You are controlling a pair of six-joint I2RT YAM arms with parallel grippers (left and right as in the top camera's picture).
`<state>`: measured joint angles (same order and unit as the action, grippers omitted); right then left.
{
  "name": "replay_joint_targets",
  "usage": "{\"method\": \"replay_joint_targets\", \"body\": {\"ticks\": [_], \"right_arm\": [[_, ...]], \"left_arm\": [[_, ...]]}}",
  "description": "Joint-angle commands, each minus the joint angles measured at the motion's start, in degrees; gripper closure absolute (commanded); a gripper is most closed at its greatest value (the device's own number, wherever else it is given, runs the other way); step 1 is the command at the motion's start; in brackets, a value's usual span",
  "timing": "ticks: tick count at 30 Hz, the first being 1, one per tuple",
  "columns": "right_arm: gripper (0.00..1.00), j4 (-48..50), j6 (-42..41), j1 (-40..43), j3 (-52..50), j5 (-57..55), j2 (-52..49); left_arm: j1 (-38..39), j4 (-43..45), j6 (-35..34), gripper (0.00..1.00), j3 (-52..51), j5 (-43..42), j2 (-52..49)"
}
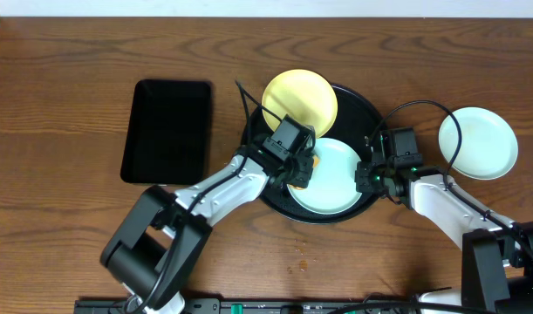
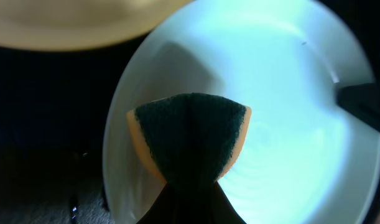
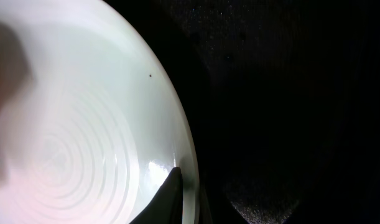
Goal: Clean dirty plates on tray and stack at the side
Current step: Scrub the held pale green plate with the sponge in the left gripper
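Overhead, left gripper pinches a sponge on the mint plate inside the tray. Right gripper sits at that plate's rim, grip unclear.

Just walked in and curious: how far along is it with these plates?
One white plate sits on the table beside the tray, apparently done. The left hand presses a sponge on the mint plate while the right hand holds its rim. The yellow plate waits on the tray; nothing stacked yet.

The left gripper is clamped on a sponge; the right gripper is closed on the rim of the mint plate.
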<state>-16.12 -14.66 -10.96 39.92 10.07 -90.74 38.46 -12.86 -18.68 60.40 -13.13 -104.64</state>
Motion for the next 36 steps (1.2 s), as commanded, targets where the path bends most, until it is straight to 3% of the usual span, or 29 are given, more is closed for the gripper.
{"method": "replay_joint_targets", "body": {"ticks": [1, 12, 23, 27, 36], "right_arm": [[0.91, -0.11, -0.11, -0.81, -0.24, 0.94, -1.07], [0.92, -0.09, -0.11, -0.81, -0.24, 0.94, -1.07], [0.92, 0.02, -0.11, -0.81, -0.24, 0.94, -1.07], [0.92, 0.04, -0.11, -0.81, -0.24, 0.94, -1.07], [0.86, 0.07, -0.11, -0.81, -0.24, 0.94, -1.07]], "left_arm": [[0.15, 0.55, -1.95, 0.92, -0.35, 0.74, -2.27], [0.70, 1.25, -5.95, 0.93, -0.35, 0.13, -6.12], [6.29, 4.31, -10.23, 0.93, -0.35, -0.09, -6.67], [7.43, 9.35, -10.38, 0.93, -0.26, -7.54, -6.38], [1.51, 10.56, -7.98, 0.93, 4.00, -8.26, 8.81]]}}
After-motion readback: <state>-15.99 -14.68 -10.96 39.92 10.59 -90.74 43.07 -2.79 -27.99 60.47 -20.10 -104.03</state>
